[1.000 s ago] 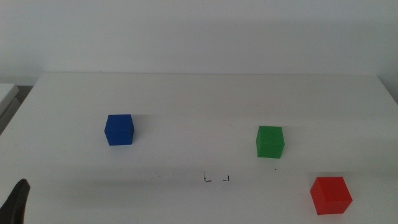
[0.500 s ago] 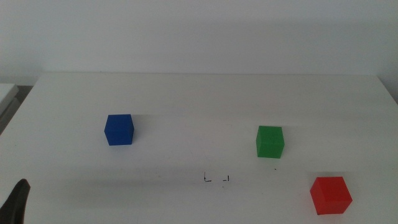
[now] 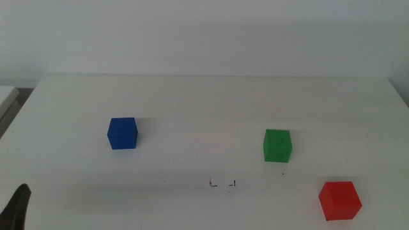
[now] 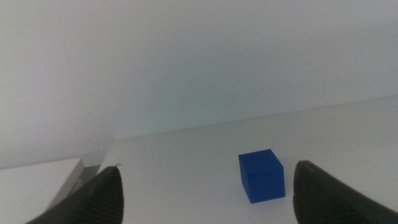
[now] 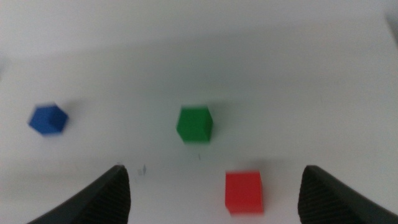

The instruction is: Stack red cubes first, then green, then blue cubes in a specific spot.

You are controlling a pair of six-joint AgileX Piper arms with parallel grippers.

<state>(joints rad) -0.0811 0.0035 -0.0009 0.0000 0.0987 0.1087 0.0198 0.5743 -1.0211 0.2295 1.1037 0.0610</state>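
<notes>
The red cube (image 3: pixel 340 200) sits near the table's front right. The green cube (image 3: pixel 277 145) stands a little behind and left of it, and the blue cube (image 3: pixel 122 133) lies out on the left. The spot (image 3: pixel 222 184) is two tiny black corner marks on bare tabletop at the front centre, with nothing on it. My left gripper (image 4: pixel 209 169) is open, the blue cube (image 4: pixel 262 176) ahead of it; only its tip (image 3: pixel 16 207) shows at the bottom left corner. My right gripper (image 5: pixel 214 169) is open above the red cube (image 5: pixel 244 192) and green cube (image 5: pixel 194 124), and out of the middle view.
The white table (image 3: pixel 211 102) ends at a pale wall behind. A lone black speck (image 3: pixel 283 172) lies just in front of the green cube. A light-coloured ledge (image 3: pixel 6 96) stands off the table's far left edge.
The left gripper's tip at the bottom left corner has not moved. The three cubes have not moved.
</notes>
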